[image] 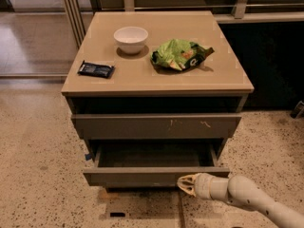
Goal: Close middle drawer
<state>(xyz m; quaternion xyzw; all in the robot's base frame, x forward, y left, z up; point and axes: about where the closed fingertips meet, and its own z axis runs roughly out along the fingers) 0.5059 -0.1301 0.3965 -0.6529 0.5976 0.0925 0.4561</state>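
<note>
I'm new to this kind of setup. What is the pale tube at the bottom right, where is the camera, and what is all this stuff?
There is one view, looking down at a small cabinet from in front and above; where the camera is mounted is not on record.

The pale tube is the robot's single arm, reaching in from the lower right. Its tip is the gripper, the part that grasps or pushes. It sits low, right at the front of the middle drawer, near that drawer's right end. Whether it touches the front I cannot tell. It carries no object that I can see.

The middle drawer is pulled out and its inside is bare. Above it is a drawer front with pale scratches.

On the cabinet top lie a white bowl, a crumpled green snack bag and a dark wrapped bar.
</note>
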